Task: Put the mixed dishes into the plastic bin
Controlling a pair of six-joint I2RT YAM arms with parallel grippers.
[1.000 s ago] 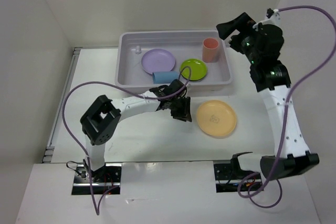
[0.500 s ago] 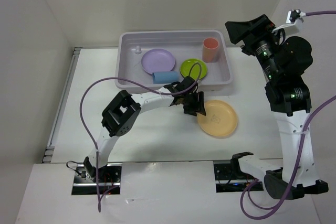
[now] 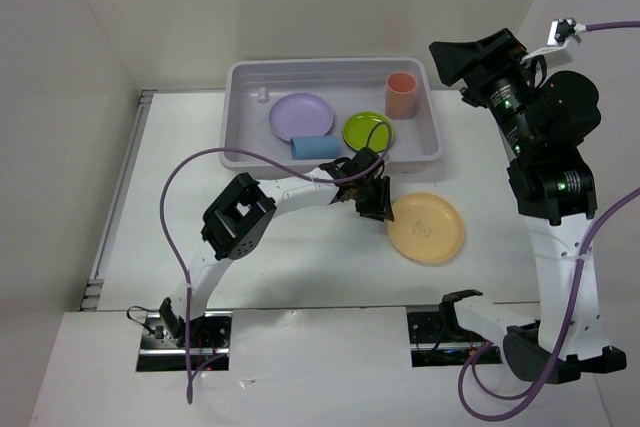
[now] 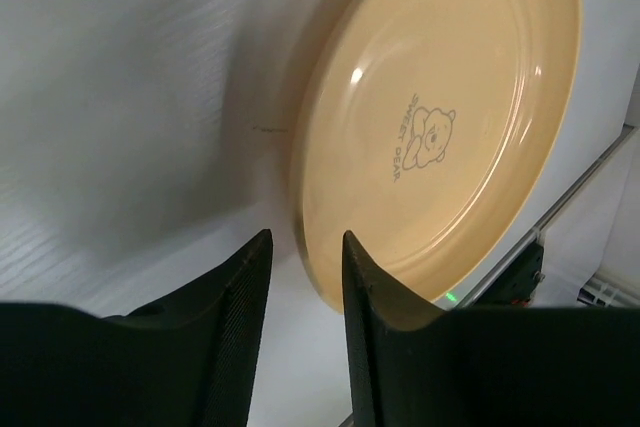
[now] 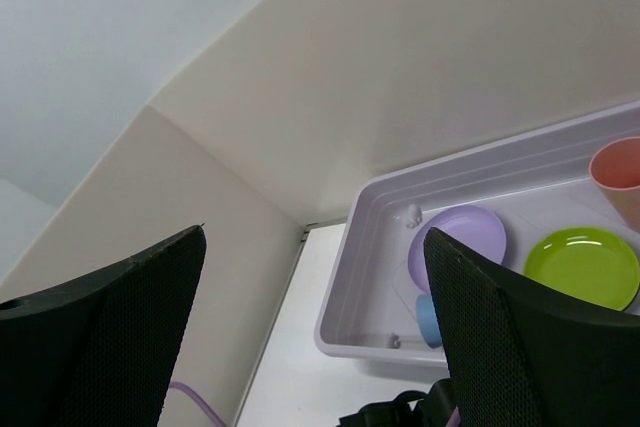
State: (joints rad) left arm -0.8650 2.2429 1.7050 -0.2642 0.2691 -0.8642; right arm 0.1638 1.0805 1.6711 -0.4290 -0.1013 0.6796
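The yellow plate (image 3: 427,229) lies flat on the table, outside the bin (image 3: 330,64) and just to the right of the left gripper (image 4: 306,239). Its 2 fingers stand narrowly apart, the plate's near rim running into their gap, not pinched. The right gripper (image 5: 315,237) hangs wide and empty, farther off.

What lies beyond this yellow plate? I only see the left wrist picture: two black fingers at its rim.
Observer: Past the yellow plate, a grey bin sits farther back on the table.
Operator: Anything inside?
Observer: A lavender plate, a lime plate, a blue cup on its side, a salmon cup upright.
Operator: And the other arm?
Observer: The right gripper hangs open and empty, high beside the bin's right end.
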